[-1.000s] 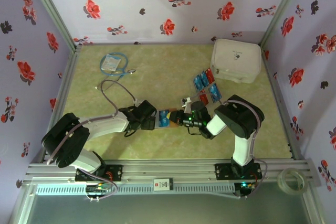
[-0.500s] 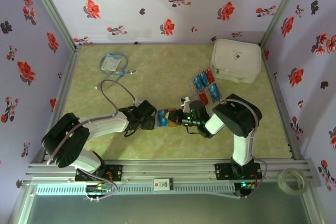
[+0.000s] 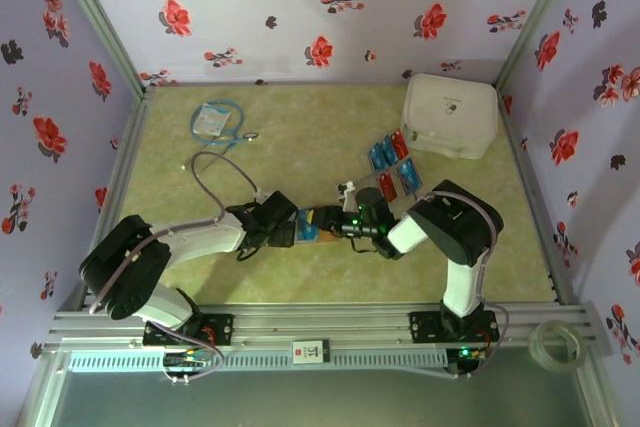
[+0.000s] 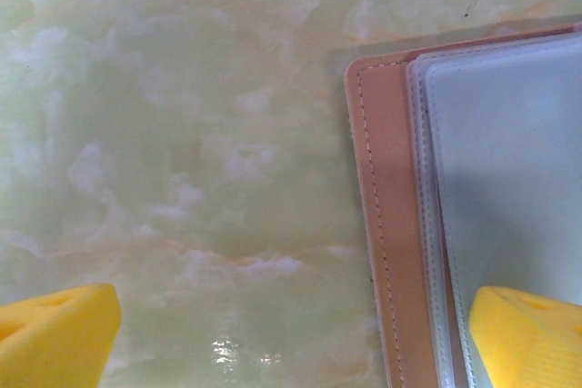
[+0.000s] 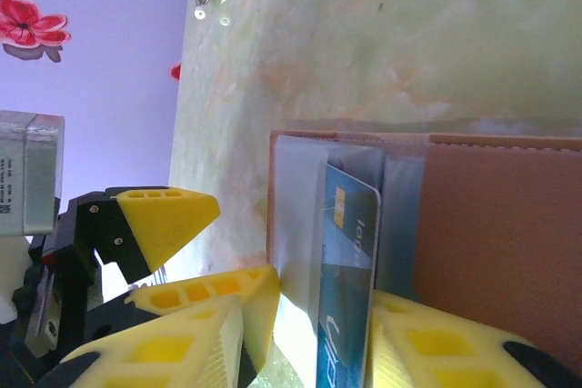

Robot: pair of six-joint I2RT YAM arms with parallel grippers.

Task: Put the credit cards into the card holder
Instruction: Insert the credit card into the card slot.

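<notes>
The right pincer (image 5: 318,338) had just loosened. Clamped tight a moment before, its jaws now stood partly apart around a blue card (image 5: 350,261). The card's far end was tucked into a clear sleeve (image 5: 300,188) of the card holder (image 5: 500,224), which lay open directly ahead of the fingertips. A sliver of gap showed on one side of the card, so it seemed released rather than pinched, though the angle was poor. The left pincer (image 4: 291,343) faced the holder from the opposite side, jaws fully spread and holding nothing (one fingertip lay over the sleeve's edge). That card was likely delivered. The remaining credit cards (image 3: 392,169) lay behind the right pincer, off to its side.
</notes>
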